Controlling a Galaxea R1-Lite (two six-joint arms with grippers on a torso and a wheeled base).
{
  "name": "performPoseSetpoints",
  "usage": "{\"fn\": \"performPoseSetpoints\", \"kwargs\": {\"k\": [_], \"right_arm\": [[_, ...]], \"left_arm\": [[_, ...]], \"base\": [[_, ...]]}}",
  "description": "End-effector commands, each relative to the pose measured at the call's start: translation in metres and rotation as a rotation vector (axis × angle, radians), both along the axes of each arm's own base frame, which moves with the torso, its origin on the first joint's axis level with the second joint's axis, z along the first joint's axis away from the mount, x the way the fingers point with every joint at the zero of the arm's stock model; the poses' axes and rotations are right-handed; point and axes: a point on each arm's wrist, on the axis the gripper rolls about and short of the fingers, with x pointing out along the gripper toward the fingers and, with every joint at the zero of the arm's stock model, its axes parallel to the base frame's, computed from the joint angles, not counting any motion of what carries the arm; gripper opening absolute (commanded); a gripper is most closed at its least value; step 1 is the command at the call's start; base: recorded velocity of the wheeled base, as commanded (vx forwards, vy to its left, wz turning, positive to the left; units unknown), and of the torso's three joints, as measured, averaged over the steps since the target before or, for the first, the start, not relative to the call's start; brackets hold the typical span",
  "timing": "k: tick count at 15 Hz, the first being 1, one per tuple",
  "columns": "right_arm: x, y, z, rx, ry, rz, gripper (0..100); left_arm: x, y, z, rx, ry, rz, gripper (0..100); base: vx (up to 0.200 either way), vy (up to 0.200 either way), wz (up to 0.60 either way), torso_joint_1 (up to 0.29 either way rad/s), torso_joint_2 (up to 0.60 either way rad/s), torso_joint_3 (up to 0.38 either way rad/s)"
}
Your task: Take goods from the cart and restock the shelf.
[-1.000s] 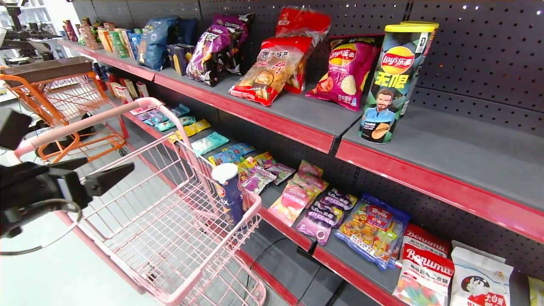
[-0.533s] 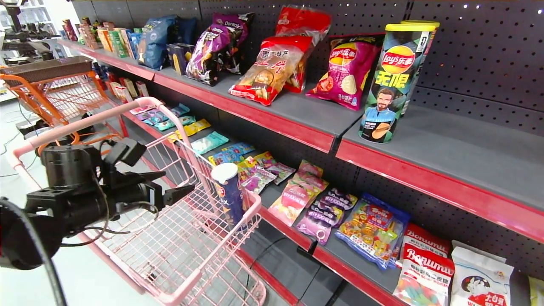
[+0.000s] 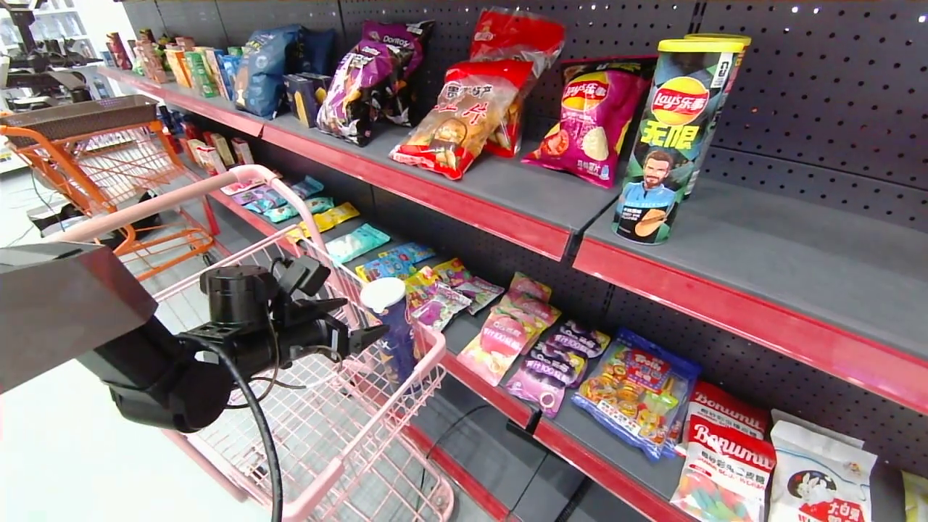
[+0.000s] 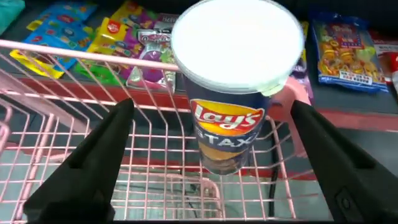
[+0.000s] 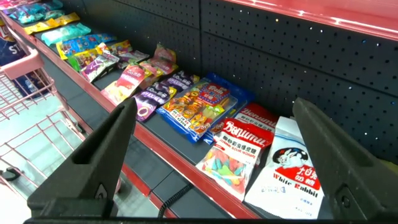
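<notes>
Left claw (image 3: 366,314), spread wide, faces chip can (image 3: 396,335) in pink cart (image 3: 433,357).

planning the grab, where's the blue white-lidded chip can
The can stands upright in the pink wire cart's shelf-side corner, head view lower left, just beyond the open left gripper.

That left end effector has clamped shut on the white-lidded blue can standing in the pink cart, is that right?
Not quite. The left end effector is open, not clamped shut: the left wrist view shows its fingers spread wide and clear of the can. The rest holds: the white-lidded blue can does stand in the pink cart.
</notes>
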Motion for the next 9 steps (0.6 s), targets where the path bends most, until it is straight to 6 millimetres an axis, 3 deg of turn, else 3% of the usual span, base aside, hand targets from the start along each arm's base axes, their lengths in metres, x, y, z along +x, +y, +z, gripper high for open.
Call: {"fn": "performPoseSetpoints", "kwargs": {"k": [1,7,8,9], "right_arm": [[0.0,0.0,0.0,0.0,0.0,0.001,100],[0.0,0.0,0.0,-0.002,0.0,0.001,100],[0.0,0.0,0.0,0.0,0.0,0.001,100],[0.0,0.0,0.0,-0.002,0.0,0.001,100]], "left_arm": [[0.008,-0.008,-0.014,0.002,0.028,-0.017,100],[0.025,-0.025,-0.021,-0.004,0.023,-0.048,100],[0.026,-0.027,-0.025,0.002,0.03,-0.041,0],[0.027,-0.028,-0.027,0.004,0.031,-0.039,0]], "base": [[0.0,0.0,0.0,0.0,0.0,0.0],[0.0,0.0,0.0,0.0,0.0,0.0],[0.0,0.0,0.0,0.0,0.0,0.0],[0.0,0.0,0.0,0.0,0.0,0.0]]}}
